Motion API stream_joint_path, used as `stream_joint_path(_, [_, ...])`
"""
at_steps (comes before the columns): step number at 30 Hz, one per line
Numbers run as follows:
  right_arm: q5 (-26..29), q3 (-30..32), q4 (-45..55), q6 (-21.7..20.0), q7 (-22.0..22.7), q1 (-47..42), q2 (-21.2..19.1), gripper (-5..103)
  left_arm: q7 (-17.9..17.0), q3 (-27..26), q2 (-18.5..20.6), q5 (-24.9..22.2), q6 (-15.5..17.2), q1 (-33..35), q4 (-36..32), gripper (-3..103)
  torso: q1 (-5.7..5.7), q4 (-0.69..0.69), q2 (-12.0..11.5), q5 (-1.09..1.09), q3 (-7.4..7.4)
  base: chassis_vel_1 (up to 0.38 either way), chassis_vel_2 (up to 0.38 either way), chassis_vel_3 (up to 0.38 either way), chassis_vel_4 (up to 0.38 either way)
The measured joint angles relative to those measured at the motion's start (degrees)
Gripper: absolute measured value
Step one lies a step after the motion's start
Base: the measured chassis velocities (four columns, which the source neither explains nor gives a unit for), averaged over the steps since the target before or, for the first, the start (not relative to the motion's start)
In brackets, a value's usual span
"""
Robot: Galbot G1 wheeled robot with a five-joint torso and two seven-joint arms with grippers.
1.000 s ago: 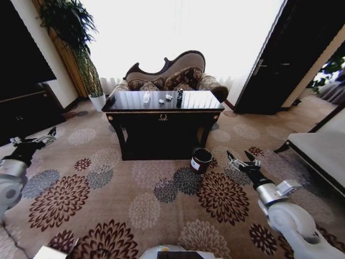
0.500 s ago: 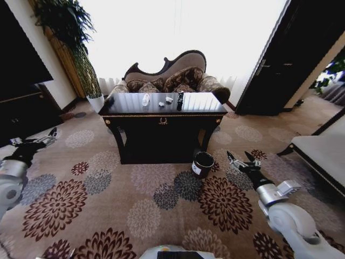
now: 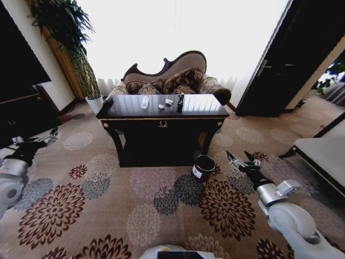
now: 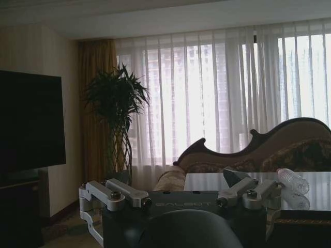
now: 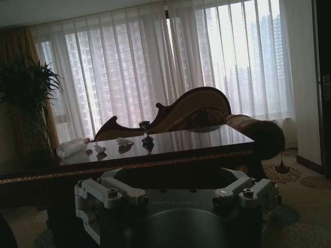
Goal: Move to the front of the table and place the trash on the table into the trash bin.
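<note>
**Facing the dark bench, both jaws empty**

My right jaws point(image 3: 240, 158) hang low over the flowered carpet point(image 3: 161, 199) on my right side, spread wide apart with nothing between them. My left jaws point(image 3: 47, 136) are held out on my left side, also over the carpet, likewise parted and holding nothing.

Just beyond my right jaws and a little to their left, the small round black trash bin with a white label point(image 3: 203, 166) stands on the carpet, close by the front right carved leg of the bench.

Ahead of me is the large dark glossy wooden bench point(image 3: 161, 127), with a small gold ornament at its front centre. On its top, near the middle, lie the bits of trash: a clear plastic bottle on its side point(image 3: 144, 101), two small crumpled white paper scraps point(image 3: 165, 102) just beside it, and a small dark upright piece point(image 3: 179, 100) to their right.

Behind the bench sits a curved-back brown sofa point(image 3: 172, 75) in front of bright white curtains, with a tall green potted plant point(image 3: 73, 40) in the far left corner.
</note>
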Motion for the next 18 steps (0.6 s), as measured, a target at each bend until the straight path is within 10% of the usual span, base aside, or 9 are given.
stream_joint_path(18, [-0.1, 0.0, 0.3, 0.3, -0.1, -0.2, 0.2, 100, 0.0, 0.0, -0.5, 0.0, 0.0, 0.2, -0.2, 100, 0.00, 0.00, 0.0, 0.00, 0.00, -0.118, 0.123, 0.125, -0.123])
